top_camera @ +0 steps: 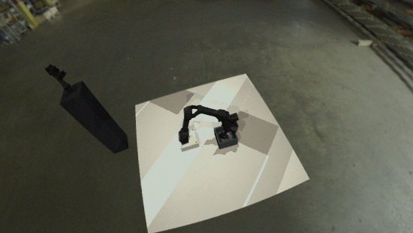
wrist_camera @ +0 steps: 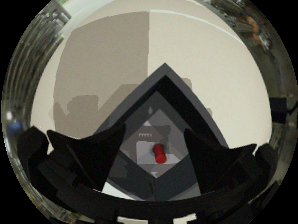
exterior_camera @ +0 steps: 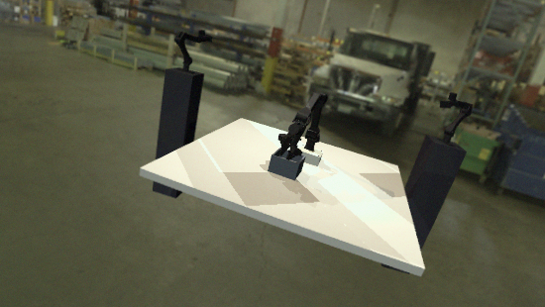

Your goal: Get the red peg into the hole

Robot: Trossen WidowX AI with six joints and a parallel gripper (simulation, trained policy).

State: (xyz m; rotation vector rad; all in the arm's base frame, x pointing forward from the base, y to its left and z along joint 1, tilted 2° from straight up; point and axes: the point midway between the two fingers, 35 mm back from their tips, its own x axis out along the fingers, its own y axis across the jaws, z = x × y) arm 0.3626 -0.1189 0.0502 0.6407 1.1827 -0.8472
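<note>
The dark grey open box stands on the table. The red peg is inside it, on the pale plate at the bottom. It looks roughly upright, with its top end toward the camera and only a short length showing; how deep it sits in the hole, which it covers, cannot be told. My gripper is open, its black fingers wide apart on either side of the peg in the wrist view, touching nothing I can see. It is low over the box. The peg is hidden in the top and exterior views.
The box walls rise around the fingers. The arm's pale base block stands beside the box on the pale table. Dark pedestals with other arms stand off the table.
</note>
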